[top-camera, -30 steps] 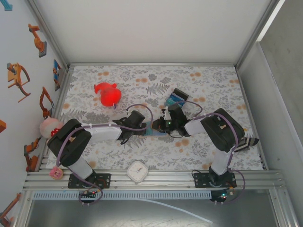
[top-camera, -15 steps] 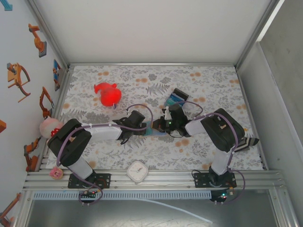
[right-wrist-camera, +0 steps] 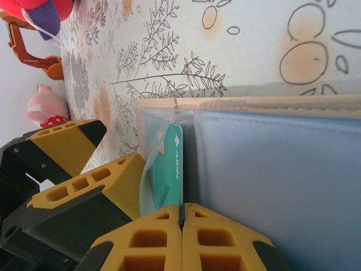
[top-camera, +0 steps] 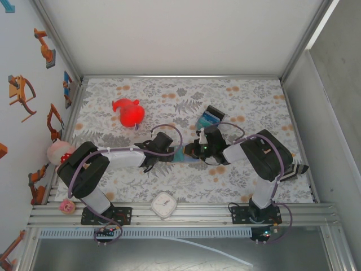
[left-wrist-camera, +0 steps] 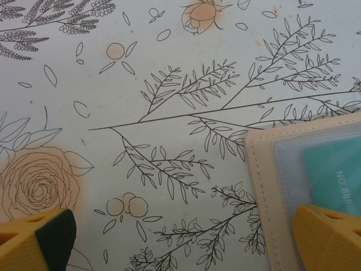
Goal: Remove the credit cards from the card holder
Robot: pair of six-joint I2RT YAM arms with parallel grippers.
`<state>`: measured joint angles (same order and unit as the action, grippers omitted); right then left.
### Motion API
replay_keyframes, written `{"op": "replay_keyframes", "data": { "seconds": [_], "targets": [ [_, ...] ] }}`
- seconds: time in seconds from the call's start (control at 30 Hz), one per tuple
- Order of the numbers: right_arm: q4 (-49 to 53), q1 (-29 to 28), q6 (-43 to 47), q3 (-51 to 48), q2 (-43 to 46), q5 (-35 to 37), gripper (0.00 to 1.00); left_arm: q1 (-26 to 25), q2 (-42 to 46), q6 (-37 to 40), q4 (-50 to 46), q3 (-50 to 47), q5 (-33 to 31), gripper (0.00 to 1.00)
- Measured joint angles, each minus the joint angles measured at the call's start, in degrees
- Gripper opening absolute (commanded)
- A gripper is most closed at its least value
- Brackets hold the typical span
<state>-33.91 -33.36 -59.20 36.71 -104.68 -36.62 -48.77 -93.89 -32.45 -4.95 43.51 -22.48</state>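
We note the right gripper (right-wrist-camera: 181,223) has shifted slightly rightward since a second ago. It is pressed together on the teal plastic credit card (right-wrist-camera: 169,161), whose long axis runs toward it. The card sits partly inside the tan stitched bifold card holder (left-wrist-camera: 265,192), which lies open mid-table on the floral table cover (left-wrist-camera: 141,84). The left gripper (left-wrist-camera: 183,240) is spread, one finger over the holder's edge. Legible: "NO 888", "AION".
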Motion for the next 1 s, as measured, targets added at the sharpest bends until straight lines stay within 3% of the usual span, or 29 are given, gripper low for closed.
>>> {"op": "replay_keyframes", "data": {
  "seconds": [0.33, 0.7, 1.0],
  "targets": [
    [1.1, 0.0, 0.2, 0.0, 1.0, 0.3, 0.0, 0.0, 0.0, 0.0, -0.7, 0.3, -0.1, 0.98],
    [10.8, 0.2, 4.7, 0.5, 5.8, 3.8, 0.0, 0.0, 0.2, 0.4, -3.8, 1.7, -0.2, 0.98],
    [12.7, 0.2, 5.2, 0.5, 5.8, 4.5, 0.0, -0.8, 1.6, 1.4, -4.9, 3.3, 2.4, 0.97]
  ]
}}
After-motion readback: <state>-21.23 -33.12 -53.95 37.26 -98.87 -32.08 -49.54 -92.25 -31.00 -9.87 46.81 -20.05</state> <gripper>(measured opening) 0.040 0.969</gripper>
